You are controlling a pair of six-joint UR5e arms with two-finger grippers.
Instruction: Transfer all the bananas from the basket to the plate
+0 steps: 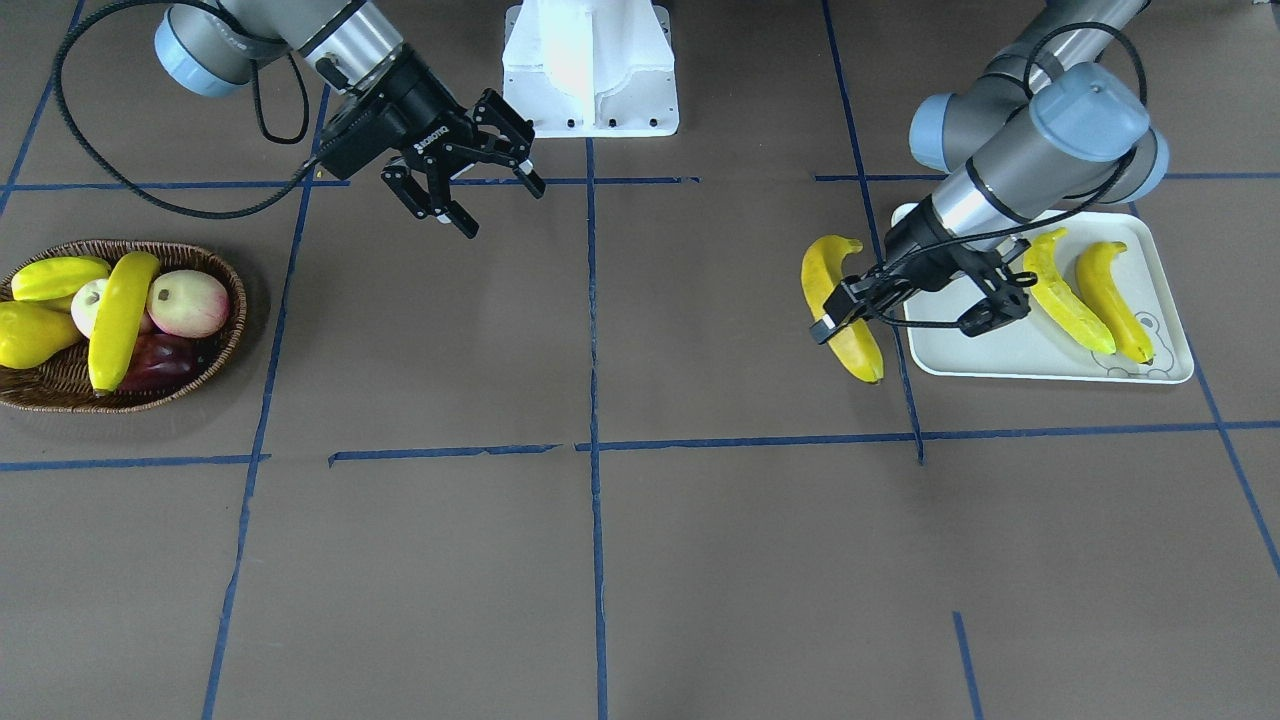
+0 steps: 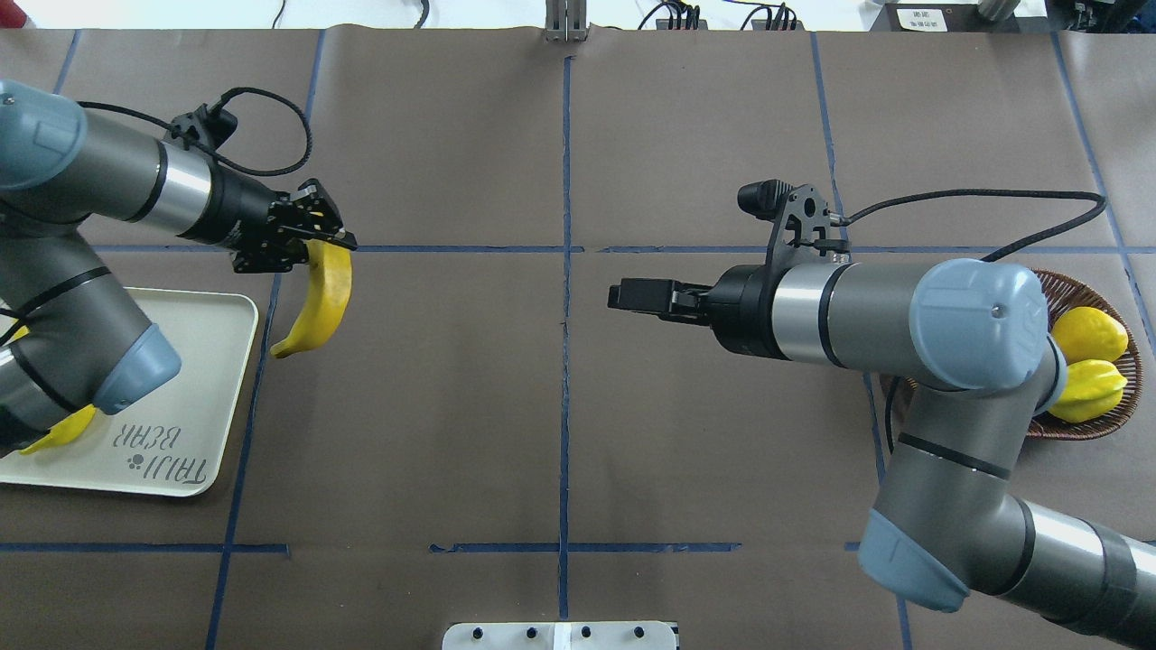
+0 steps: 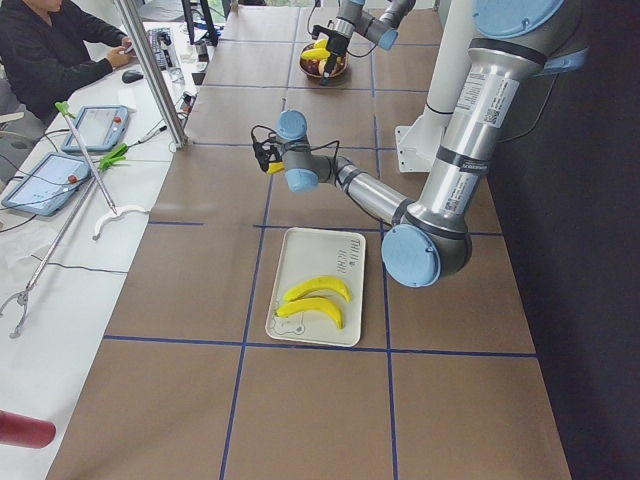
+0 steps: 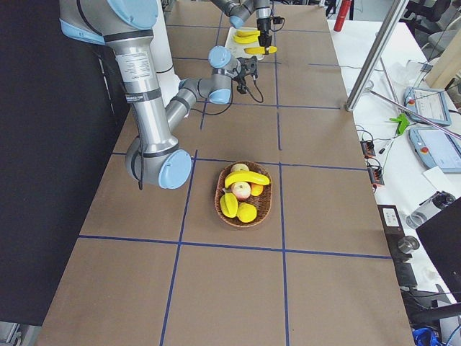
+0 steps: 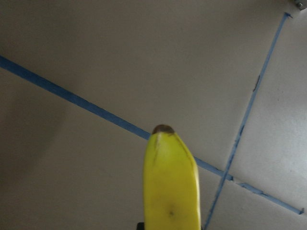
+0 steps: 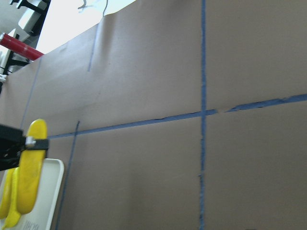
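Plate [image 1: 1000, 350] flanked by a gripped banana [image 1: 838, 268].
Two bananas [image 1: 1068, 295] were laid on it, and one more was seen in the basket [image 1: 60, 400]. The left gripper [image 2: 316, 242] was clamped on the gripped banana for delivery. The right gripper [image 1: 503, 210] was spread, likely readied for the basket.

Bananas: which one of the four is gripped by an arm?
The banana beside the plate, clamped in the left gripper. Two others lie loose on the plate and one in the basket.

Left pincer [image 1: 845, 310] closed, right pincer [image 1: 500, 205] wide open
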